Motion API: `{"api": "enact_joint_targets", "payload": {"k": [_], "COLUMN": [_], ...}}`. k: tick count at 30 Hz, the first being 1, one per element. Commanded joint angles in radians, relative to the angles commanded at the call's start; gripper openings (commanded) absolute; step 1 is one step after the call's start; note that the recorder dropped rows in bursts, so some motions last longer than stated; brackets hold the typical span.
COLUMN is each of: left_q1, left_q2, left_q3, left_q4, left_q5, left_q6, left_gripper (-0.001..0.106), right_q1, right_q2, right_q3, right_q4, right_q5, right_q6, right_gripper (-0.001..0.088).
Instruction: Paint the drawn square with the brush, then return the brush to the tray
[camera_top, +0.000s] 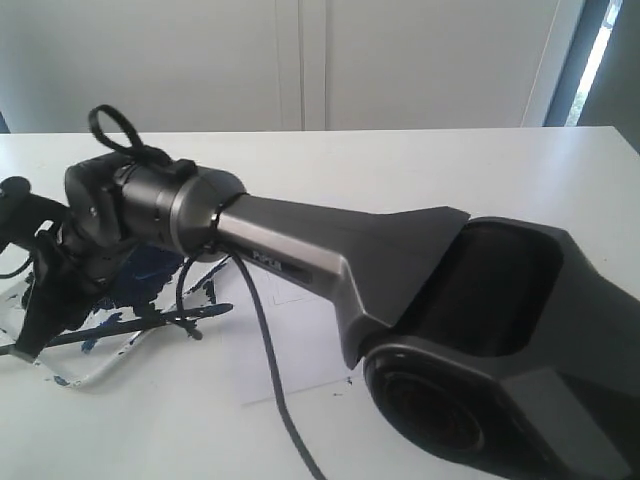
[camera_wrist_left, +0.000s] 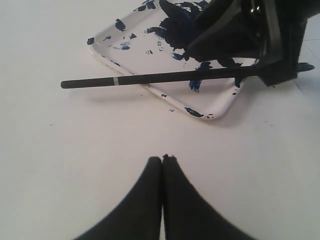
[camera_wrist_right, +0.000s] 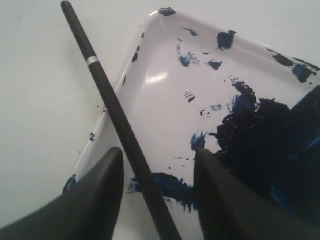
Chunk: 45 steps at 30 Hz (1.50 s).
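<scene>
Brush (camera_wrist_right: 115, 115) position is the whole story here, so quick rundown. In the exterior view it sits in the lower left of the frame, lying flat across the paint-blotched tray (camera_wrist_right: 165, 75), with its long axis running roughly left to right and climbing a bit toward the right. The plain handle end pokes out past the tray's rim over the table, and the painted tip end sticks out past the rim too. The right gripper (camera_wrist_right: 159, 152) straddles it with both fingers spread apart. The handle runs up through the gap, closer to one finger than the other, and nothing is pinching it as far as I can see. So I'd call that hand open and empty, with the brush resting on the tray by its own weight. The left gripper (camera_wrist_left: 162, 159) has its two fingers pressed together on nothing, hovering over bare table. The brush lies crosswise ahead of its tips, well apart. So the right arm is clearly the nearer one, and my guess is the next move is just closing on the handle. I can't really make out the drawn square, since the right arm covers most of the paper sheet (camera_top: 300, 350).
</scene>
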Motion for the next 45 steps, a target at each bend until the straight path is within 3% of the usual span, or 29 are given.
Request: {"api": "enact_joint_targets", "payload": {"k": [4,17,34,37,41,45], "left_q1": [0.0,0.0,0.0,0.0,0.0,0.0], "left_q2": [0.0,0.0,0.0,0.0,0.0,0.0], "left_q3": [0.0,0.0,0.0,0.0,0.0,0.0], "left_q4": [0.0,0.0,0.0,0.0,0.0,0.0], "left_q5": [0.0,0.0,0.0,0.0,0.0,0.0], "left_q6": [0.0,0.0,0.0,0.0,0.0,0.0], "left_gripper": [0.005,0.005,0.005,0.005,0.005,0.005], "right_q1": [0.012,0.039,0.039,0.042,0.043,0.046], "right_q2": [0.024,0.078,0.125,0.129,0.121,0.061], "right_q3": [0.0,0.0,0.0,0.0,-0.002,-0.002], "right_q4": [-0.013,-0.005,-0.01,-0.008,-0.008,-0.008], "right_q5": [-0.045,-0.21,-0.174,-0.172,-0.169,-0.125], "right_q6": [0.094,0.077,0.052,0.052,0.05,0.016], "right_gripper": [0.0417,0.0378,0.0378,0.0275,0.0,0.0]}}
